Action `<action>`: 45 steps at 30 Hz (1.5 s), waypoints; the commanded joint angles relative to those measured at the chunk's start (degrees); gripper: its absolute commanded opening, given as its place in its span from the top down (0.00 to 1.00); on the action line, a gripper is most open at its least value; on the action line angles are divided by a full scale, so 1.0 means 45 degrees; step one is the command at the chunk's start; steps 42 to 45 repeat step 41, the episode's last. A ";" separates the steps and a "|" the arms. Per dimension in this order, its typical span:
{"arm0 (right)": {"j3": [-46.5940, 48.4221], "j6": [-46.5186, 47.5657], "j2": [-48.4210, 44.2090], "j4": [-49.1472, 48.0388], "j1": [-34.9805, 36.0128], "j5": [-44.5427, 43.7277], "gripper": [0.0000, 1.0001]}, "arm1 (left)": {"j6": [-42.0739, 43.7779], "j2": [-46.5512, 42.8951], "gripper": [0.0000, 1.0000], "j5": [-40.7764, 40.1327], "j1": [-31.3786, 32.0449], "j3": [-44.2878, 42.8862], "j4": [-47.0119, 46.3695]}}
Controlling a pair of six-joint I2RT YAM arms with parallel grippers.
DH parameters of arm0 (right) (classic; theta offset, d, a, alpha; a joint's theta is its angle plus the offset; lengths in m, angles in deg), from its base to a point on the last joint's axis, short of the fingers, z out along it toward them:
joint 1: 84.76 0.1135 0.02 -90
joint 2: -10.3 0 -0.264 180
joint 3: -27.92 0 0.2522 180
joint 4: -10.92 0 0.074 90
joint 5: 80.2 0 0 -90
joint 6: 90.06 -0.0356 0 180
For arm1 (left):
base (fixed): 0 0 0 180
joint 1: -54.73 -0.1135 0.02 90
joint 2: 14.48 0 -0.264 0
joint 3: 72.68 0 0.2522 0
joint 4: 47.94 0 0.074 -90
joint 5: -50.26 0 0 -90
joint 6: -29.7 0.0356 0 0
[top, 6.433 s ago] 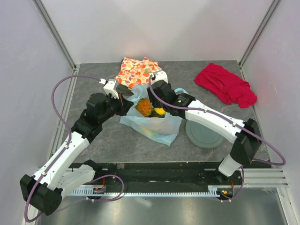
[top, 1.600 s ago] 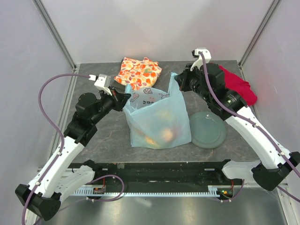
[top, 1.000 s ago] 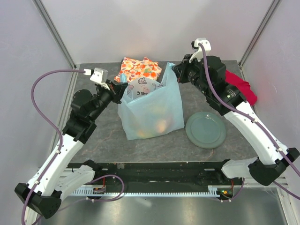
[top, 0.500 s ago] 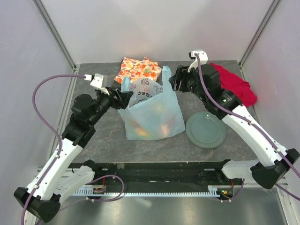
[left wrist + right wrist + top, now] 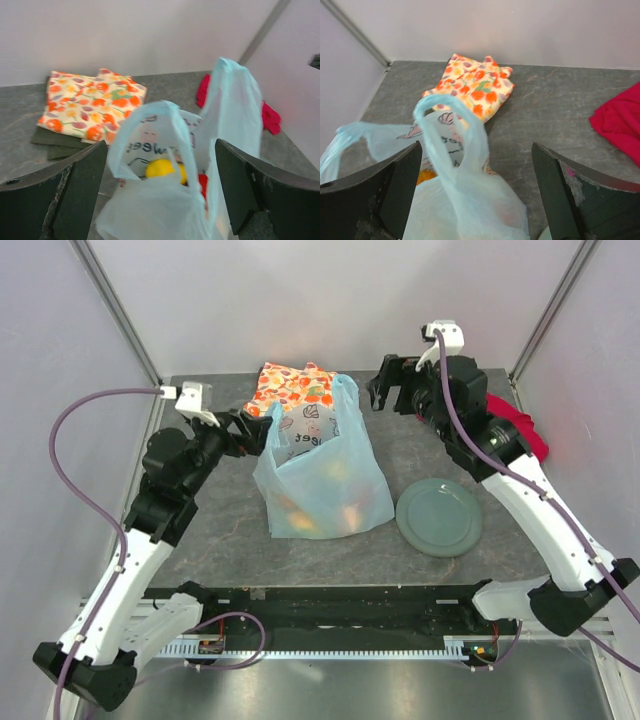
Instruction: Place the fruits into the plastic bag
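The light-blue plastic bag [image 5: 322,480] stands upright mid-table, both loop handles sticking up free. Fruits show through it as yellow and orange blurs [image 5: 345,510]. In the left wrist view a yellow fruit [image 5: 160,168] and a red piece [image 5: 202,182] lie inside the bag [image 5: 165,210]. The right wrist view shows a handle loop [image 5: 457,122] and an orange fruit [image 5: 422,176]. My left gripper [image 5: 252,432] hangs open just left of the bag's top. My right gripper [image 5: 388,388] is open, up and right of it. Neither holds anything.
An orange floral cloth [image 5: 295,388] lies behind the bag. A red cloth [image 5: 518,435] sits at the back right under my right arm. A grey-green plate [image 5: 438,520] rests right of the bag. Walls close three sides.
Both grippers have opened and let go of the bag handles, then drawn slightly away. The bag has settled onto the table and stands by itself.
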 commanded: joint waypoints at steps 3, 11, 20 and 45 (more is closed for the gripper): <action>0.1889 0.0138 0.1339 0.1410 -0.1959 0.0053 0.02 | -0.1250 0.0588 0.04 0.0375 -0.2628 -0.1085 0.0303; 0.0508 -0.0390 0.0210 0.1627 -0.4541 -0.0609 0.02 | -0.2110 -0.0015 0.03 0.0844 -0.5987 -0.0697 0.1554; -0.5209 -0.0566 -0.3656 -0.1144 -0.4777 -0.1897 0.02 | -0.0783 -0.2966 0.01 -0.0249 -0.6069 0.2311 0.0713; -0.6253 -0.0370 -0.4480 -0.1421 -0.4777 -0.2426 0.02 | -0.0821 -0.2675 0.01 -0.0953 -0.6068 0.2373 0.1339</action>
